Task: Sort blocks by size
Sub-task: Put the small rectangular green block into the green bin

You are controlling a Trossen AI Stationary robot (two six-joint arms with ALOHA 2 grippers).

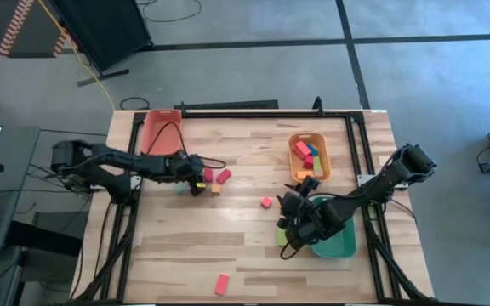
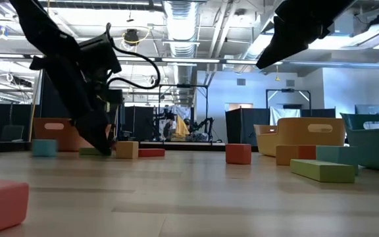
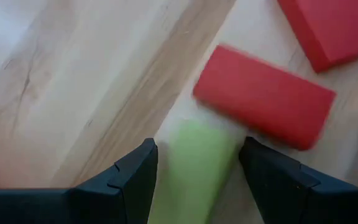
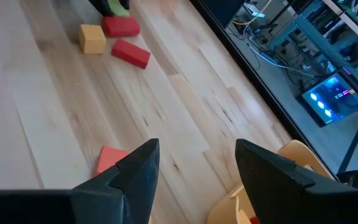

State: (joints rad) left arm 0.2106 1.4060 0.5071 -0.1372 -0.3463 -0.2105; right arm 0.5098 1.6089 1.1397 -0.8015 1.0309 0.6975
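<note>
Left claw (image 3: 194,171) straddles a green block (image 3: 191,168), fingers either side, grip unclear; it's blurred, lower end cut off. Right claw (image 4: 194,171) open, empty, over mid-table by the teal tray (image 1: 339,242). Loose on table: approx. 4 red blocks, 1 orange, 1 teal by left claw. 3 trays; orange tray (image 1: 320,144) holds red + teal blocks, count unclear.

A robotics lab: exposed silver ceiling ducts (image 2: 179,16) at twelve o'clock, black partition screens (image 2: 147,123), a glowing blue monitor (image 4: 329,98) beside the butcher-block wooden table (image 1: 185,246).
</note>
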